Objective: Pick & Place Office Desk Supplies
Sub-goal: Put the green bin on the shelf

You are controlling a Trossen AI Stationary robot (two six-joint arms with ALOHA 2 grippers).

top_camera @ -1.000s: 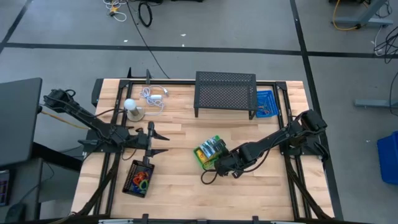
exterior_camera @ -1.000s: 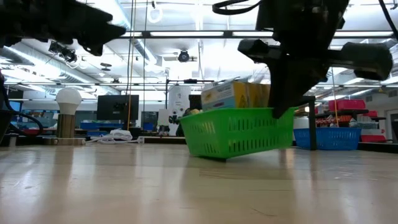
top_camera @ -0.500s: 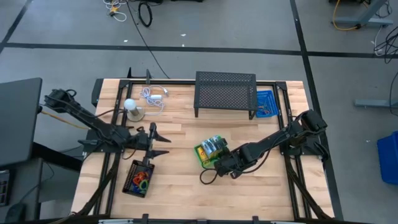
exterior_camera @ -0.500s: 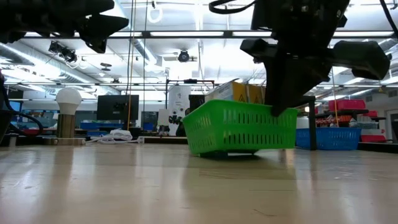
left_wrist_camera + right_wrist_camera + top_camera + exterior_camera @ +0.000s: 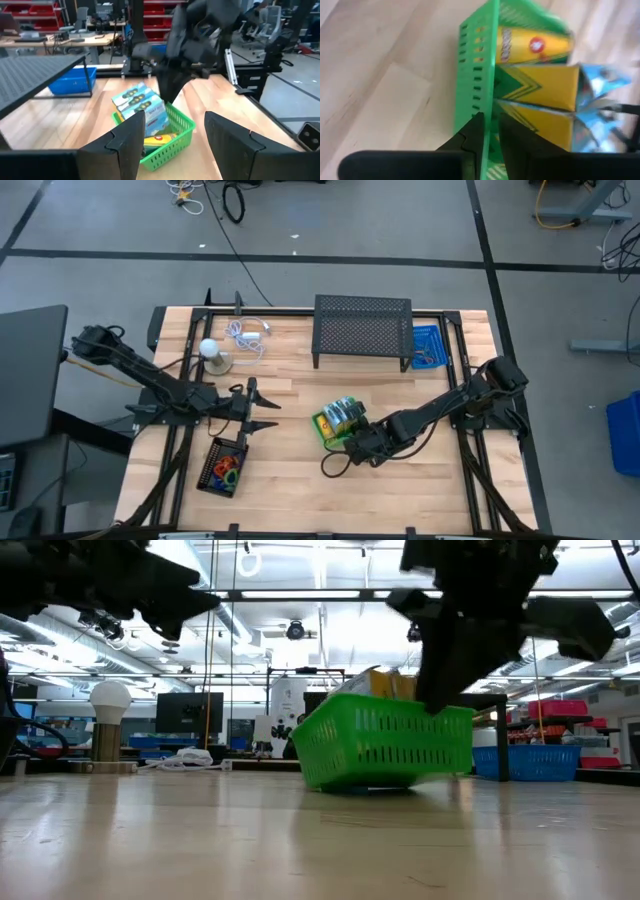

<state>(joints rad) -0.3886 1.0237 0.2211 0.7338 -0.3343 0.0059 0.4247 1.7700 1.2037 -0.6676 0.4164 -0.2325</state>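
A green basket (image 5: 325, 430) stands with its bottom on the table, right of the middle, and holds yellow crayon boxes (image 5: 342, 416) on edge. My right gripper (image 5: 491, 125) comes down at the basket's near right side, its fingers slightly apart astride one wall. My left gripper (image 5: 262, 408) hovers open and level left of the basket, pointing at it with nothing between its fingers. Coloured loops (image 5: 228, 470) lie in a black tray (image 5: 213, 477) near the left front. My right gripper stands astride the basket's side wall (image 5: 489, 107), one finger inside by the crayon boxes and one outside. It slants down from the table's right. Whether the fingers touch the wall I cannot tell. The basket rests flat on the table.
A black mesh shelf (image 5: 362, 330) stands at the far edge with a blue bin (image 5: 428, 347) to its right. A white ball on a stand (image 5: 208, 350) and a white coiled cable (image 5: 245, 335) sit at the far left. Bare wood lies along the near edge.
The green basket, tipped up on one side a second ago, has come down flat on the table where it was. My right gripper has stayed at the basket's wall and rolled a little.
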